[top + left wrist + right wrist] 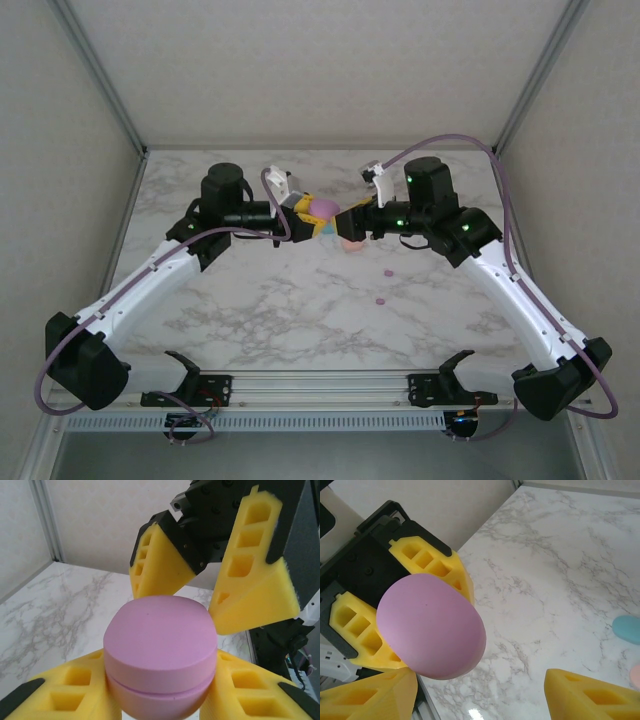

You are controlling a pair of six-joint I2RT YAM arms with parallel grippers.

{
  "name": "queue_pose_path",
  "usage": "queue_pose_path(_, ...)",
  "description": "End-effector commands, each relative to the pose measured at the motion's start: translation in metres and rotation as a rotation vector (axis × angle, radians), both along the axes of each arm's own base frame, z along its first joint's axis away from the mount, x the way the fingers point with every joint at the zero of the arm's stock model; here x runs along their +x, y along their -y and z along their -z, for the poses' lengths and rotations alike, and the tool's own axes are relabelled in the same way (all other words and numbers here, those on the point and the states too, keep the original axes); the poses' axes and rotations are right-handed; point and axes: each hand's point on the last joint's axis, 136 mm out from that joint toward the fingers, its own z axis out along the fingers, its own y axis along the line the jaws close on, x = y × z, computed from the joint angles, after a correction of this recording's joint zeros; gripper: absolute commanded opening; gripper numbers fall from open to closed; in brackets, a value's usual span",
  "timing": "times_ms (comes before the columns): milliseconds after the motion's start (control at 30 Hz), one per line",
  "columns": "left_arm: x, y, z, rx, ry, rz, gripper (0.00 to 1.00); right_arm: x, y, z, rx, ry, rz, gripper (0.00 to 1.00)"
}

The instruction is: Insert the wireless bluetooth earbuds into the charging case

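- Where the two arms meet at upper centre of the overhead view, left gripper [304, 224] is clamped on the pink case [322, 210].
- Left wrist view: yellow fingers [65, 695] press the case's lower half from both sides at the frame bottom. Case is round, lid down, seam running round its middle.
- Right gripper [347, 216] faces it from the right, jaws apart. Its fingers [160, 565] stand in the upper frame of the left wrist view, just behind the case; cannot tell whether they touch it.
- Right wrist view: case sits centre left, held off the table [250, 300].
- Peach piece [350, 243] and teal piece [327, 229] lie on the marble just below the grippers; both cut by the right edge in the right wrist view.
- Two magenta earbuds [388, 271] lie right of centre in the overhead view, one below the other, apart from the case and both grippers.
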Motion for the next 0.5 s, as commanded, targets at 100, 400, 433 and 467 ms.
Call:
queue_pose_path(100,-0.022,0.001,-0.019,-0.024,0.061,0.076,0.34,0.030,0.006,-0.013,0.008,0.012,0.142,0.69)
queue_pose_path(400,-0.020,0.000,-0.019,-0.029,0.075,0.047,0.34,0.050,0.017,-0.010,-0.008,-0.012,0.273,0.70)
queue_pose_path(433,-0.020,0.000,-0.019,-0.030,0.076,0.046,0.34,0.051,0.019,-0.010,-0.013,-0.015,0.287,0.71)
queue_pose_path(467,-0.019,0.000,-0.019,-0.029,0.075,0.042,0.34,0.052,0.019,-0.011,-0.010,-0.012,0.288,0.71)
